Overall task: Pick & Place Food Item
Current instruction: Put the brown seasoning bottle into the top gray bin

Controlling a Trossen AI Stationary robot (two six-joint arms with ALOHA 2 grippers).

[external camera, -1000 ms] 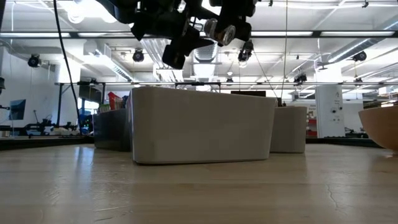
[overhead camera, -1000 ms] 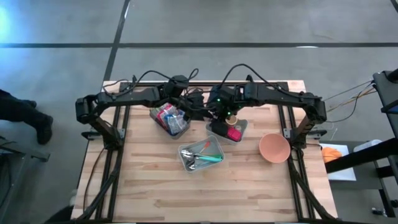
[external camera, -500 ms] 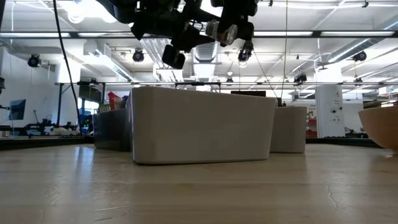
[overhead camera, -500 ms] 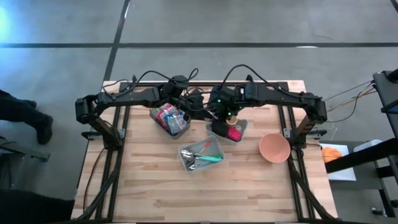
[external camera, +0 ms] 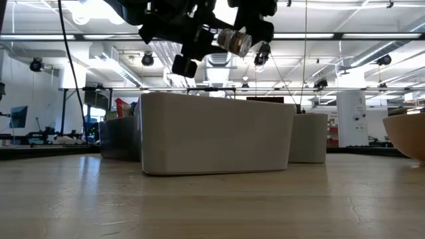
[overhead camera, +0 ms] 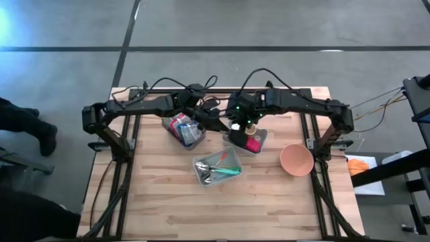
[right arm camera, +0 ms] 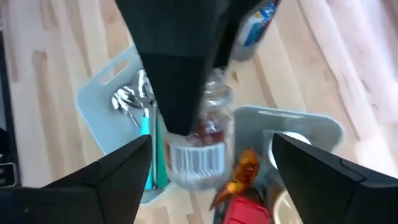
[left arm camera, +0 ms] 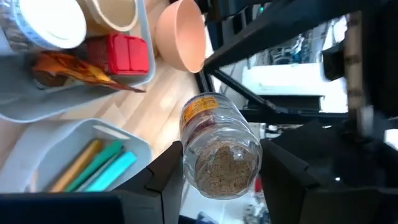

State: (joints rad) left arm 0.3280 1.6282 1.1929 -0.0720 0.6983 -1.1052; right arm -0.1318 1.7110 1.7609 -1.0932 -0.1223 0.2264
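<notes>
1. Surface: a light wooden table (overhead camera: 168,202) on a grey floor. The low view shows an open hall with ceiling lights behind it.
2. Task item: a clear jar (left arm camera: 221,146) holding brown granules, with a label around its neck end. It is held in the air on its side, above the bin tops as seen from the low view. It is at 12 o'clock from the utensil bin (overhead camera: 197,165).
3. Left gripper (overhead camera: 218,123): it reaches in from 9 o'clock. Its jaws pinch the jar, with one dark finger against each side of the glass body.
4. Right gripper (overhead camera: 236,131): it reaches in from 3 o'clock and meets the left gripper over the table's far middle. Its jaws are spread wide, with the jar between them. Neither finger visibly presses the jar.
5. Food bin (overhead camera: 262,136): it is directly below the right gripper, at 1 o'clock from the utensil bin. It contains a red item, an orange wrapper and round tubs.
6. Utensil bin: it is at the table centre and holds metal cutlery and teal and yellow handles.
7. Packet bin (overhead camera: 190,143): it is at 10 o'clock from the utensil bin and holds coloured packets.
8. Bowl (overhead camera: 296,160): salmon-coloured, at 3 o'clock from the utensil bin, near the table's right edge and well apart from the jar.
</notes>
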